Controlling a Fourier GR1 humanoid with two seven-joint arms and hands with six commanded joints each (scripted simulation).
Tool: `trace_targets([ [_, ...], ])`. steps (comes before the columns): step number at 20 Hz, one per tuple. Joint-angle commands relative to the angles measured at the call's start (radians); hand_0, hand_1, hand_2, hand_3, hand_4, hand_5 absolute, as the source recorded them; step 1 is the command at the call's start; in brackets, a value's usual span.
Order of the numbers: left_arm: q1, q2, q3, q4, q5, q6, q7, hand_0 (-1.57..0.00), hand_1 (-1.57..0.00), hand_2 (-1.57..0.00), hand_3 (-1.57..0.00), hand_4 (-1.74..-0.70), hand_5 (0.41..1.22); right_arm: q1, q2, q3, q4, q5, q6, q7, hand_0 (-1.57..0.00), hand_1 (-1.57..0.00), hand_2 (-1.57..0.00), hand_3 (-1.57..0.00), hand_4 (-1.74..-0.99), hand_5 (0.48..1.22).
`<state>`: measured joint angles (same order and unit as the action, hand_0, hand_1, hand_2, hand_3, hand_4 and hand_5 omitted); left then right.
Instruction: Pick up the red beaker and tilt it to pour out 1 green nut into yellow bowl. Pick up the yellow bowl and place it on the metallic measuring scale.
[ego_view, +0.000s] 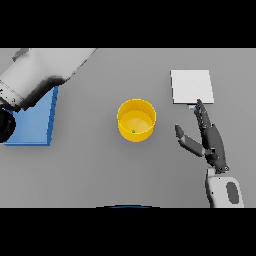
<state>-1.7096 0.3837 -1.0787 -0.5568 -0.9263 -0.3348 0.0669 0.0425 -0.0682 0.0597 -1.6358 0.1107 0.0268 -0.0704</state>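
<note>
1. Since a green nut (133, 131) already lies in the yellow bowl (136, 120), you look ready for the bowl pickup.
2. Your right hand (209, 140) is open, fingers straight, holding nothing; the upright bowl, mouth up, sits well to its left.
3. Just beyond its fingertips lies the metallic measuring scale (192, 86).
4. Far left, your left hand (6, 125) is too cropped to judge.

We see a grey table (100, 170) filling the view, plain and even in tone. On its left side lies a flat blue mat (35, 125), or perhaps a shallow tray; we cannot tell which from this angle. It is rectangular, with a slightly darker strip along its right edge, and its upper and left parts are hidden from us. It sits well apart from everything at the table's middle and right.
</note>
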Motion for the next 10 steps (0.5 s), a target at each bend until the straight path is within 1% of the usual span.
trace_targets([
  [1,-0.008,-0.002,0.018,0.026,0.023,0.005,-0.001,-1.57,-1.51,-1.5,-1.45,-1.54,1.214,-0.008,0.001,0.002,0.006,-0.003,0.006,0.014,0.0,0.0,0.0,0.0,-1.274,0.642],
  [2,-0.019,0.022,0.078,0.081,0.082,0.006,0.011,-1.57,-1.52,-1.52,-1.48,-1.58,1.216,-0.009,-0.002,0.003,0.007,0.002,0.004,0.012,0.0,0.0,0.0,0.0,-1.281,0.644],
  [3,-0.008,0.067,0.158,0.132,0.166,0.007,0.047,-1.57,-1.53,-1.53,-1.45,-1.61,1.217,-0.006,-0.012,-0.001,0.001,0.001,0.005,0.007,0.0,0.0,0.0,0.0,-1.292,0.645],
  [4,0.001,0.099,0.214,0.171,0.231,0.02,0.059,-1.57,-1.54,-1.54,-1.44,-1.64,1.218,-0.017,-0.018,-0.002,-0.001,0.001,0.006,0.01,0.0,0.0,0.0,0.0,-1.299,0.649],
  [5,0.02,0.125,0.271,0.214,0.301,0.042,0.07,-1.57,-1.55,-1.54,-1.45,-1.66,1.218,-0.02,-0.018,0.0,0.008,0.001,0.01,0.004,0.0,0.0,0.0,0.0,-1.306,0.651],
  [6,0.028,0.138,0.313,0.255,0.352,0.07,0.099,-1.57,-1.55,-1.55,-1.44,-1.67,1.219,-0.026,-0.01,0.006,0.016,0.004,0.009,0.004,0.0,0.0,0.0,0.0,-1.313,0.652],
  [7,0.049,0.161,0.341,0.267,0.399,0.095,0.104,-1.57,-1.55,-1.55,-1.42,-1.69,1.219,-0.02,-0.017,0.008,0.007,0.012,0.006,-0.012,0.0,0.0,0.0,0.0,-1.312,0.653],
  [8,0.066,0.177,0.36,0.282,0.436,0.126,0.109,-1.57,-1.56,-1.56,-1.39,-1.7,1.22,-0.023,-0.02,0.01,0.018,0.017,0.009,-0.021,0.0,0.0,0.0,0.0,-1.307,0.651],
  [9,0.087,0.198,0.383,0.292,0.475,0.158,0.105,-1.57,-1.56,-1.56,-1.4,-1.71,1.22,-0.032,-0.025,0.011,0.016,0.026,0.006,-0.034,0.0,0.0,0.0,0.0,-1.304,0.653],
  [10,0.108,0.214,0.406,0.295,0.516,0.183,0.121,-1.57,-1.56,-1.56,-1.4,-1.71,1.22,-0.02,-0.025,0.015,0.012,0.023,0.012,-0.043,0.0,0.0,0.0,0.0,-1.301,0.652],
])
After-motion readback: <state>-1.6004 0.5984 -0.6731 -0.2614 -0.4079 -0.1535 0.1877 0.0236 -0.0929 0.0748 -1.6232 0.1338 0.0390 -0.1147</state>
